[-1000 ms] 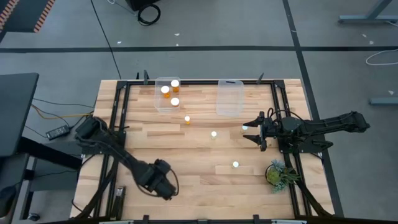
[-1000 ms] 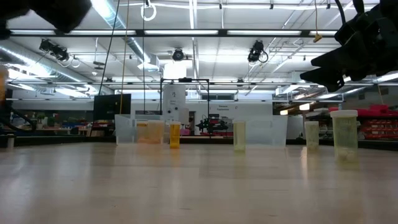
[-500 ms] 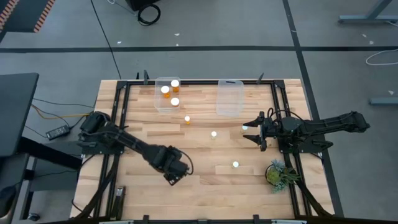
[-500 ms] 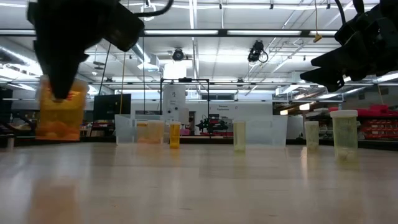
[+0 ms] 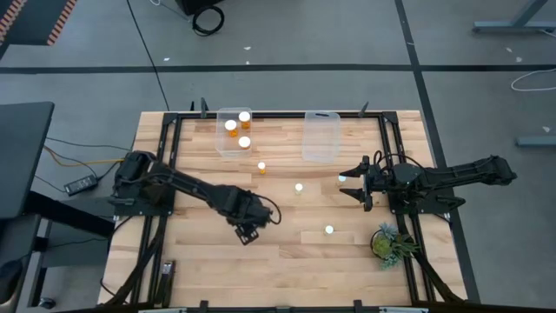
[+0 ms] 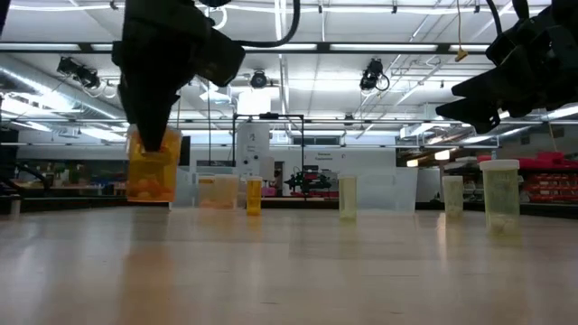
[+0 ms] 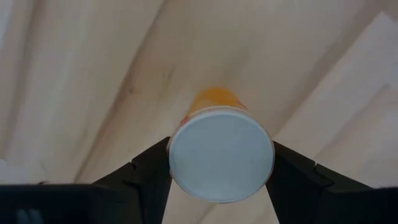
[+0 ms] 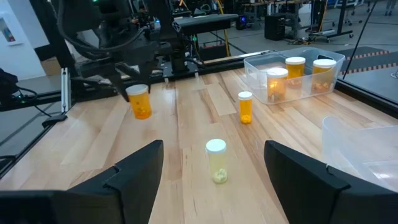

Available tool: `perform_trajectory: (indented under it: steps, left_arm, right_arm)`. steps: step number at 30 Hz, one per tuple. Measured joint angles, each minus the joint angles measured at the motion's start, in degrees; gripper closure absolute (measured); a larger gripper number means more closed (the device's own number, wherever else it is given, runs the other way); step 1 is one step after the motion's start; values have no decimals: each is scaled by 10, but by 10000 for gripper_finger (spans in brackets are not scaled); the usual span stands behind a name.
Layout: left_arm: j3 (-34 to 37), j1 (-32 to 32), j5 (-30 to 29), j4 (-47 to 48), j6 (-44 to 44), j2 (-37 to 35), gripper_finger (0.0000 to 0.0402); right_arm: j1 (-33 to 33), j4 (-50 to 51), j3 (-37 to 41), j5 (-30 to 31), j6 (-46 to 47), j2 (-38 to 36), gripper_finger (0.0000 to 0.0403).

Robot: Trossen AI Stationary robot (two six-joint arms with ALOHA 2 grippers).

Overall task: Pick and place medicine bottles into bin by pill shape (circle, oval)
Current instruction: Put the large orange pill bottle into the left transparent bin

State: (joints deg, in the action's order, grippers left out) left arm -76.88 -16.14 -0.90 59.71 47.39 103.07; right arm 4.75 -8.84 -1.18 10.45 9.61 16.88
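Note:
My left gripper (image 5: 249, 224) is shut on an amber bottle with a white cap (image 6: 152, 167), held over the table's middle left; it also shows in the right wrist view (image 8: 140, 102). My right gripper (image 5: 360, 183) is open and empty at the right. A pale bottle (image 8: 216, 162) stands on its base just ahead of its fingers, untouched. Three other loose bottles (image 5: 261, 167), (image 5: 299, 187), (image 5: 328, 229) stand upright on the wood. Three bottles (image 5: 244, 142) stand in the left clear tub (image 5: 221, 143). My left gripper pinches the bottle's white cap by its rim (image 7: 177, 155) between its two fingers, one on each side. The fingers come from above, pointing down. The bottle hangs upright below them, its base (image 6: 150, 194) a little above the table.
A second clear tub (image 5: 320, 136) stands at the far right of centre with no bottle in it. A small green potted plant (image 5: 391, 243) stands near the right front corner. Black frame rails run along the table's left, right and far edges.
My left gripper has carried the amber bottle from the table's near left part toward the right and far edges, nearer the middle. The bottle stays upright in the hold.

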Motion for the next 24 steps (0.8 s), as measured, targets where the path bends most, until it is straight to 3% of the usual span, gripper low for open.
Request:
perform_trajectory:
  steps: [24]
  left_arm:
    - [0,130,-21,-50,-204,0,175]
  right_arm:
    - [0,0,0,0,0,0,118]
